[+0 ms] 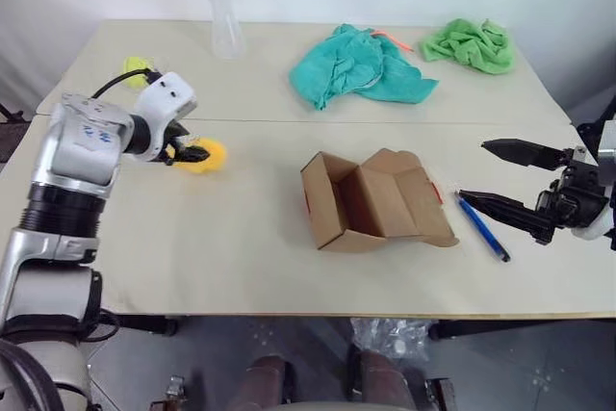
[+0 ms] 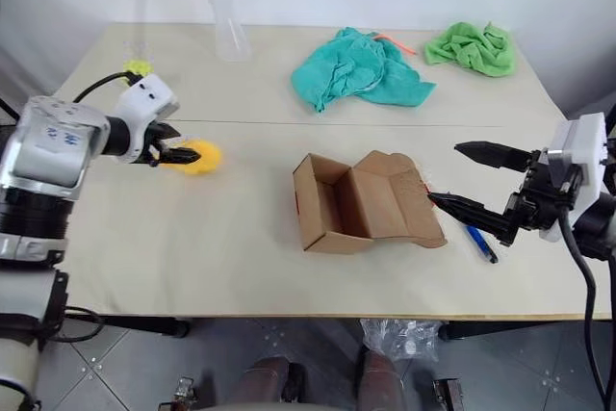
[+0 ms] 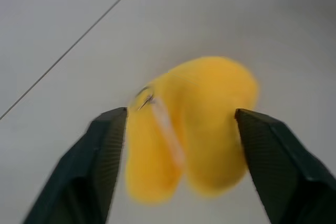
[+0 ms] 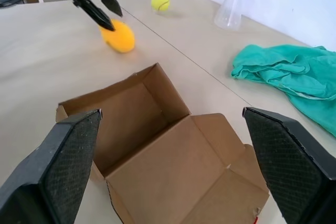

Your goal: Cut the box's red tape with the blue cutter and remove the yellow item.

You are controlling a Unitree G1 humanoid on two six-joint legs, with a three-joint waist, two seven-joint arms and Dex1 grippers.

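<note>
While the box lies opened, these things share the tabletop:

Box: the box (image 1: pixel 371 201) sits mid-table toward the near edge, flaps spread, its inside bare; a speck of the red tape (image 4: pixel 255 213) shows at one flap's corner.

Yellow item: the yellow item (image 1: pixel 202 155) lies on the tabletop toward the left edge, well apart from the carton.

Left gripper: the left gripper (image 3: pixel 178 129) is spread wide, one finger either side of the yellow lump with a little gap at each flank, so it has no hold on it.

Right gripper: the right gripper (image 1: pixel 500 180) hangs over the right edge, jaws fully apart, holding nothing.

Blue cutter: the blue cutter (image 1: pixel 483 227) lies just beside the carton's right flap, partly under the right gripper's lower finger (image 1: pixel 496 207).

Around: a teal cloth (image 1: pixel 361 68) and a green cloth (image 1: pixel 472 43) lie near the far edge, with a thin orange stick (image 1: pixel 393 40) between them; a clear plastic beaker (image 1: pixel 225 24) stands at the far edge, and a tennis ball (image 4: pixel 160 0) rests near the far left corner.

In the way: nothing lies between the carton and the yellow lump.
</note>
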